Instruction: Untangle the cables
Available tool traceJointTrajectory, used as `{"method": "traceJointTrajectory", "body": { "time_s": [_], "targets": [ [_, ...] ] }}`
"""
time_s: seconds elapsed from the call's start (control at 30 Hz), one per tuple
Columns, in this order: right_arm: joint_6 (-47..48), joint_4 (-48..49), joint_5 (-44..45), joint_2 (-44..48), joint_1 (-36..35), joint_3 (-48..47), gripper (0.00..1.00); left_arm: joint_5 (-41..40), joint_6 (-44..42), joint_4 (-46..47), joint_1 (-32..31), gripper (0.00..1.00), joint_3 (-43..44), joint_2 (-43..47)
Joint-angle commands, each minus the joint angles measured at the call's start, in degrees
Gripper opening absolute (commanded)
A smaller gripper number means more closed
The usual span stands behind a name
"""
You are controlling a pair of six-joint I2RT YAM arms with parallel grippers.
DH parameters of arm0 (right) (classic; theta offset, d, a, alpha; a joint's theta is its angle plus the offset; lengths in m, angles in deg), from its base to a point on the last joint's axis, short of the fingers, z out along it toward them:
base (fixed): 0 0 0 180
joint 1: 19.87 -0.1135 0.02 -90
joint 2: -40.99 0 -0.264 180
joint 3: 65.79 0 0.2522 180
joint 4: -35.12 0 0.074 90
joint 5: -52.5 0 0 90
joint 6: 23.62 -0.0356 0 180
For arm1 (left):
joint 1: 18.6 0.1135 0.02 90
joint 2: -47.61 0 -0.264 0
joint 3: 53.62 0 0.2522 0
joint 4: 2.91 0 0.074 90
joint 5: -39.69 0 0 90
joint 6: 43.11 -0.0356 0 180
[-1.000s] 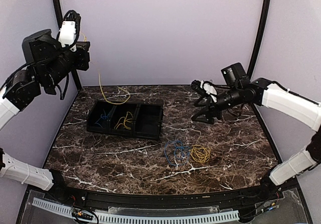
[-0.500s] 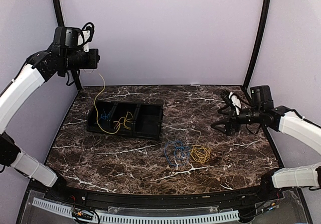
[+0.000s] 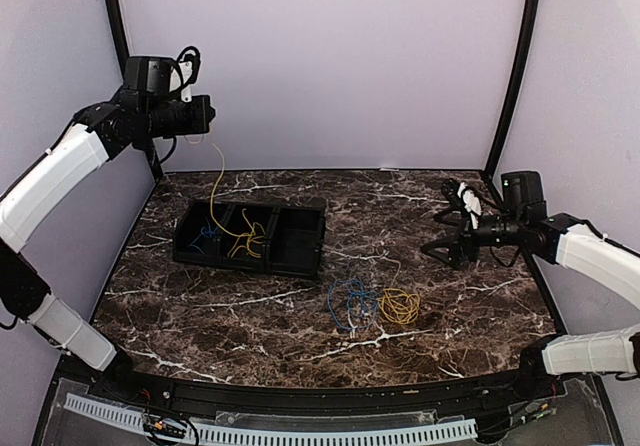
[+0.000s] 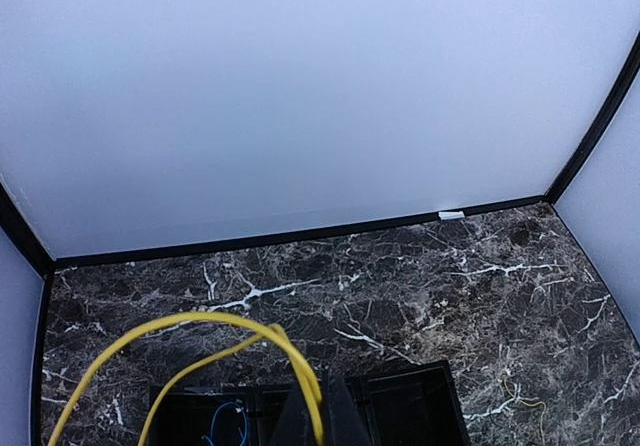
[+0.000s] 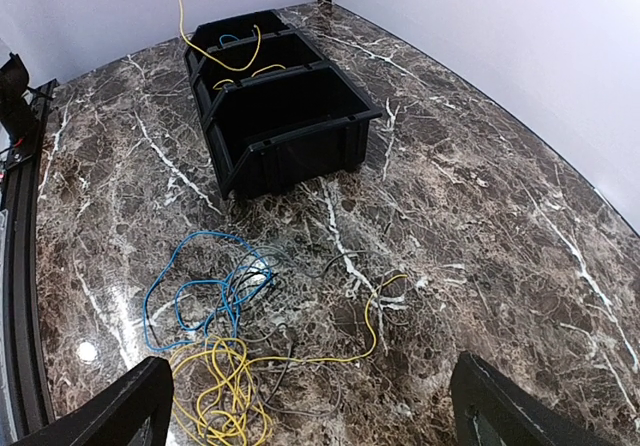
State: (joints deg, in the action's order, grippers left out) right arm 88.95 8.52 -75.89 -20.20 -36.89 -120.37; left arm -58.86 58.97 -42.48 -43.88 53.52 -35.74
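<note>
My left gripper (image 3: 205,116) is raised high at the back left, shut on a long yellow cable (image 3: 216,181) that hangs down into the black bin (image 3: 300,254). In the left wrist view the shut fingers (image 4: 340,416) pinch that yellow cable (image 4: 200,324), which loops to the left. A blue coil (image 3: 347,301) and a yellow coil (image 3: 400,306) lie tangled on the table, with thin dark wire through them. My right gripper (image 3: 450,238) is open and empty, low at the right. Its wrist view shows the blue coil (image 5: 200,286), yellow coil (image 5: 220,401) and dark wire (image 5: 290,366).
The black bin has three compartments: blue wire (image 3: 208,232) in the left one, yellow wire (image 3: 248,242) in the middle one. It also shows in the right wrist view (image 5: 300,151). Purple walls and black posts enclose the marble table (image 3: 200,316).
My left gripper has swung right and inward, carrying the yellow cable with it. My right arm drew back to the right and lower, then held still.
</note>
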Motion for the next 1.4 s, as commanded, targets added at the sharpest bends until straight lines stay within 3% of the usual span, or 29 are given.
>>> {"method": "traceJointTrajectory", "body": {
  "time_s": [0.0, 0.4, 0.67, 0.9, 1.2, 1.37],
  "targets": [
    [1.4, 1.9, -0.5, 0.9, 0.5, 0.9, 0.99, -0.2, 0.0, 3.8, 0.3, 0.0, -1.4, -1.8],
    [2.6, 1.4, -0.3, 0.2, 0.6, 1.2, 0.99, 5.0, 1.6, 13.3, 0.3, 0.0, -8.0, -8.2],
    [3.1, 1.3, -0.1, -0.5, 0.6, 1.4, 0.99, 10.0, 2.0, 28.8, 0.3, 0.0, -13.2, -8.9],
    [3.3, 1.2, 0.2, -0.2, 0.6, 1.4, 0.99, 11.0, -1.9, 38.3, 0.3, 0.0, -11.0, -14.9],
    [3.8, 1.3, -0.2, 0.2, 1.1, 1.7, 0.99, 11.7, 0.7, 47.7, 0.3, 0.0, -25.7, -13.5],
    [4.4, 0.6, -0.5, -0.7, 1.1, 1.5, 0.99, 13.3, 2.6, 46.3, 0.2, 0.0, -29.0, -11.6]
  ]
}}
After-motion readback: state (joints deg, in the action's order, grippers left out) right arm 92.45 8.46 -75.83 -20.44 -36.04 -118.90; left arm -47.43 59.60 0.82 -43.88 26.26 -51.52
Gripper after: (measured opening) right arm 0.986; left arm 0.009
